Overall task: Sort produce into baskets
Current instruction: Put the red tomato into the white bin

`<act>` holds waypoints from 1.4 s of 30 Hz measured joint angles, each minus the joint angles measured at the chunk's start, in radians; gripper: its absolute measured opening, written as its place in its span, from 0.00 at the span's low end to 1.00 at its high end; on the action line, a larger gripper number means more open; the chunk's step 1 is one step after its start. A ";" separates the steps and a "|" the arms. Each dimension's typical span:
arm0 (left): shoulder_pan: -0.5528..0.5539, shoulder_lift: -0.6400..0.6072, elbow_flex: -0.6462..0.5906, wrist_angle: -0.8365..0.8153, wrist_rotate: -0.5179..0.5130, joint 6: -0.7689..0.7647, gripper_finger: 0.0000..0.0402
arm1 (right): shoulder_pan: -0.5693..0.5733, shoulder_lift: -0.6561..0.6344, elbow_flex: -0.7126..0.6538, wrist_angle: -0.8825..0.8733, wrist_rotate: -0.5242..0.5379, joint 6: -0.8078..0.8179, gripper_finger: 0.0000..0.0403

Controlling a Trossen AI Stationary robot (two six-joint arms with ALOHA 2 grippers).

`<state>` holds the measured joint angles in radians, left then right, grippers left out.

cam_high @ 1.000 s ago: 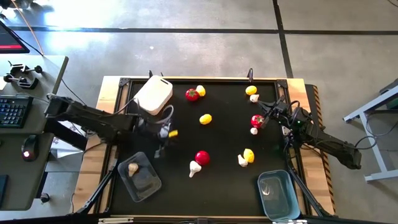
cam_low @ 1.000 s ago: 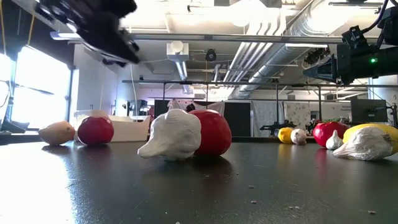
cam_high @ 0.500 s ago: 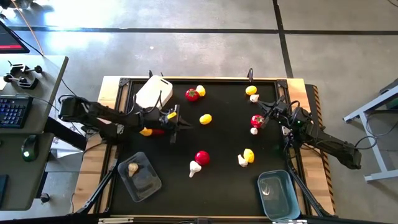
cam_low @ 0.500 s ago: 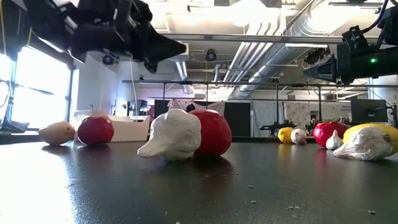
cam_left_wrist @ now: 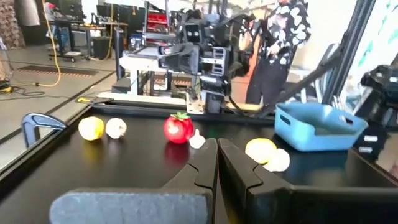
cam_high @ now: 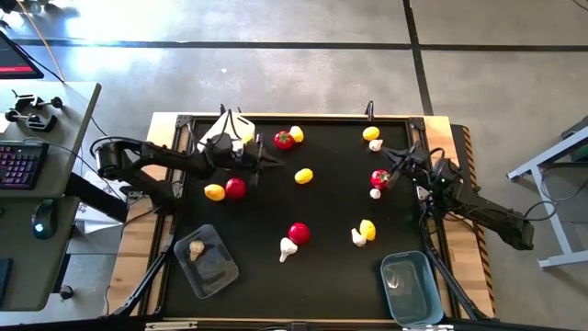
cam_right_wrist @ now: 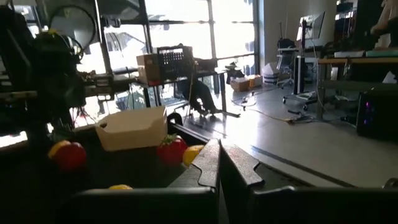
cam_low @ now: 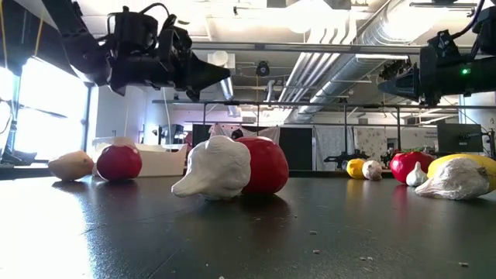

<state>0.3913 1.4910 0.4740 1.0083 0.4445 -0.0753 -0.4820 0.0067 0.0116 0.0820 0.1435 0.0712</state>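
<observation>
Tomatoes, lemons and garlic bulbs lie scattered on the black table. One garlic bulb [cam_high: 196, 247] sits in the clear basket [cam_high: 219, 272] at the near left. The white basket [cam_high: 220, 135] stands at the far left, partly under my left arm. The blue basket [cam_high: 411, 289] is at the near right. My left gripper [cam_high: 269, 162] hovers shut and empty in front of the white basket, pointing level toward the table's right; its closed fingertips [cam_left_wrist: 216, 148] show in the left wrist view. My right gripper [cam_high: 390, 177] hangs shut and empty beside a tomato [cam_high: 378, 177] at the right.
A lemon [cam_high: 214, 191] and a tomato [cam_high: 235, 188] lie just near of my left arm. Mid-table are a lemon [cam_high: 303, 176], a tomato [cam_high: 299, 233] with garlic [cam_high: 288, 247], and a lemon [cam_high: 367, 227]. A tomato [cam_high: 284, 140] and lemon [cam_high: 296, 133] sit by the white basket.
My left gripper has swung from beside the clear basket toward the table's far edge and tipped up from pointing down to level, now aiming at the table's right. It has closed. The lemon and tomato that the arm covered now show.
</observation>
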 joint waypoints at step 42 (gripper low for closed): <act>0.089 -0.001 0.001 0.005 0.017 0.035 0.00 | 0.081 0.403 0.260 -0.378 0.112 0.264 0.73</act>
<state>0.4805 1.4902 0.4747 1.0130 0.4618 -0.0402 -0.4010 0.4093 0.2721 -0.2961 0.2552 0.3349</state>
